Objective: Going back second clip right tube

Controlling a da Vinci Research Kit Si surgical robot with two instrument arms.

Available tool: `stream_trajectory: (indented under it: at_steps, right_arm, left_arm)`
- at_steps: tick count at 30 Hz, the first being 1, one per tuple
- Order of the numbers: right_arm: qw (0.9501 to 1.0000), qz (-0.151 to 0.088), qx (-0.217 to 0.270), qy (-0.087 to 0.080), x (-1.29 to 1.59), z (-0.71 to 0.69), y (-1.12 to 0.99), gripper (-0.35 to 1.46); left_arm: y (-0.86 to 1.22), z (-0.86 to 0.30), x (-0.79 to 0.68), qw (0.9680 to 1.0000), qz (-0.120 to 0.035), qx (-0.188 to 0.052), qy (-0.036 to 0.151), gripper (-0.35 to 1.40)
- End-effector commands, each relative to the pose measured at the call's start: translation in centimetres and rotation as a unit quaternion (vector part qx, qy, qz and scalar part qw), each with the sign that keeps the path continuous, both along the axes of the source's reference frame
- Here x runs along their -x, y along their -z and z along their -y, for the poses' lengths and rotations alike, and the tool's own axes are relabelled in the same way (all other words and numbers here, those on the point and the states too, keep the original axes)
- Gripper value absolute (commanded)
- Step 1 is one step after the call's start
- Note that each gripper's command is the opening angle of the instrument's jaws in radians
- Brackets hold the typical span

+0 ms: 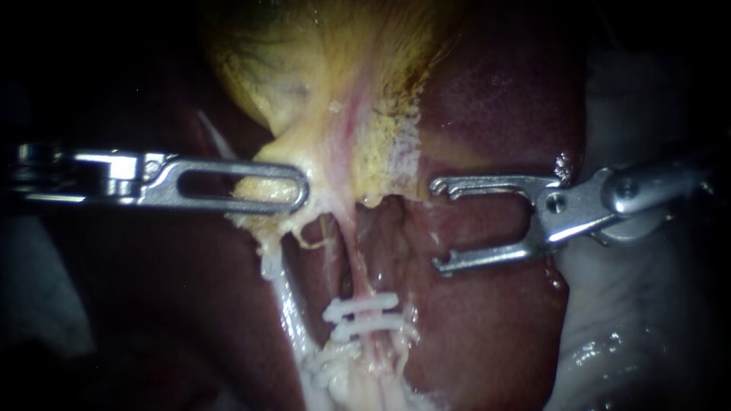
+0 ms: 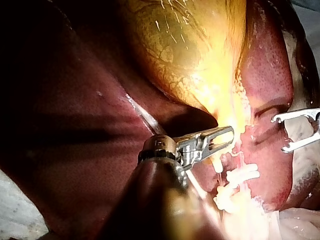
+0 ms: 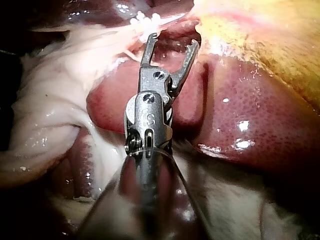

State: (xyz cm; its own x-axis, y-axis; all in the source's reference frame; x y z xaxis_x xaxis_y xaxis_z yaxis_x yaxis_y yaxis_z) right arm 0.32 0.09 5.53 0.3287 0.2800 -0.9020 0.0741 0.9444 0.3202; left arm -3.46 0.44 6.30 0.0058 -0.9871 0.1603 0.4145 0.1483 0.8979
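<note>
Endoscope: right instrument (image 1: 435,224) right of centre, jaws wide apart and empty, poised over liver (image 1: 487,99). Left instrument (image 1: 303,186), entering from left edge, clamped on lower fringe of gallbladder (image 1: 304,61). Two white clips (image 1: 364,313) at lower centre, stacked close on right tube (image 1: 354,274), below and left of the open jaws, apart from them. Clips lying crosswise, long axis near level in frame, rising slightly rightward; right tube running up-down through them. Best handled, by the look of it, as a straight retreat along the shaft toward right edge: jaws kept apart, lower tip lifted clear of liver, no sideways brush against clips.

Left wrist: left instrument (image 2: 230,135) closed on yellow tissue; clips (image 2: 239,177) just past and beneath its tip; right instrument (image 2: 278,134) off to the far side, gaping.

Right wrist: right instrument (image 3: 173,41) spread and empty, clips (image 3: 145,20) just ahead of one tip, liver (image 3: 240,115) underneath.
</note>
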Motion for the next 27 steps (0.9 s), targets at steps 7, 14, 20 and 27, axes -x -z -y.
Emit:
stream_trajectory:
  at_steps: [7,14,20,27]
  right_arm:
    - [1.0000,0.000,0.000,0.000,0.03,0.00,0.00,0.50]
    - [1.0000,0.001,0.000,-0.001,0.03,0.01,0.00,0.50]
    - [1.0000,0.001,0.000,0.000,0.04,0.01,0.01,0.50]
    - [1.0000,0.001,0.000,0.000,0.06,0.01,0.01,0.50]
  left_arm:
    - [-0.35,0.01,0.18,1.0000,-0.006,0.005,0.003,-0.35]
    - [-0.66,0.04,0.35,0.9998,-0.018,0.010,0.002,-0.35]
    - [-0.80,0.01,0.44,0.9997,-0.022,0.012,0.002,-0.35]
    - [-0.84,-0.02,0.48,0.9997,-0.022,0.012,0.000,-0.35]
